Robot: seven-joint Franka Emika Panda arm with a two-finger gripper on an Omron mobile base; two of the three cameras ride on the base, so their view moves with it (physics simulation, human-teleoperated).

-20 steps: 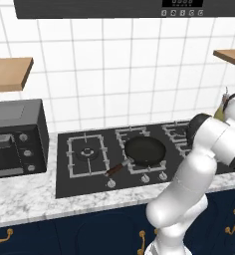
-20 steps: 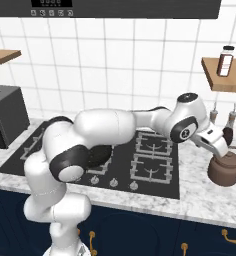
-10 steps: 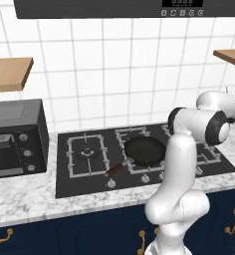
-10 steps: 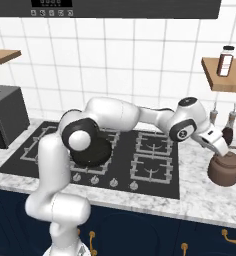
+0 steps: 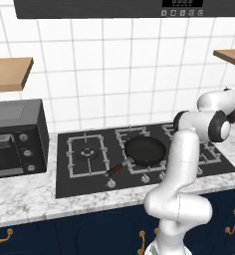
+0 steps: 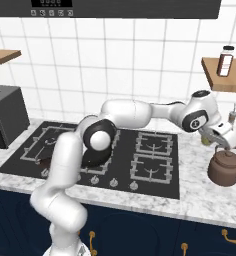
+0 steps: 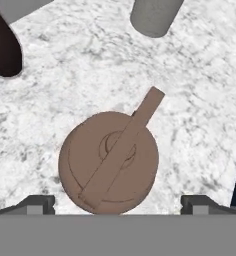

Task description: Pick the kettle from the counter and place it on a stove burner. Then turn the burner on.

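Observation:
The brown-copper kettle [image 6: 226,168] stands upright on the marble counter [image 6: 195,199], right of the cooktop. From above, the kettle [image 7: 110,162] shows its round lid and its arched handle running diagonally. My gripper [image 6: 223,140] hovers just above the handle, apart from it. It is open [image 7: 117,206], with its fingertips [image 7: 38,204] spread wider than the kettle's body and nothing between them. The nearest stove burners [image 6: 151,169] sit to the kettle's left under grey grates.
A black frying pan [image 5: 145,151] occupies a middle burner, its handle toward the knobs. A toaster oven [image 5: 15,139] stands at the far left. Beyond the kettle stand a grey cylinder [image 7: 153,15] and a dark bottle [image 7: 3,46]. A wooden shelf [image 6: 224,75] with a bottle hangs above.
The arm's elbow and upper links have swung round into a new pose. The hand has stayed over the kettle, drifting slightly toward the right. The kettle has not moved.

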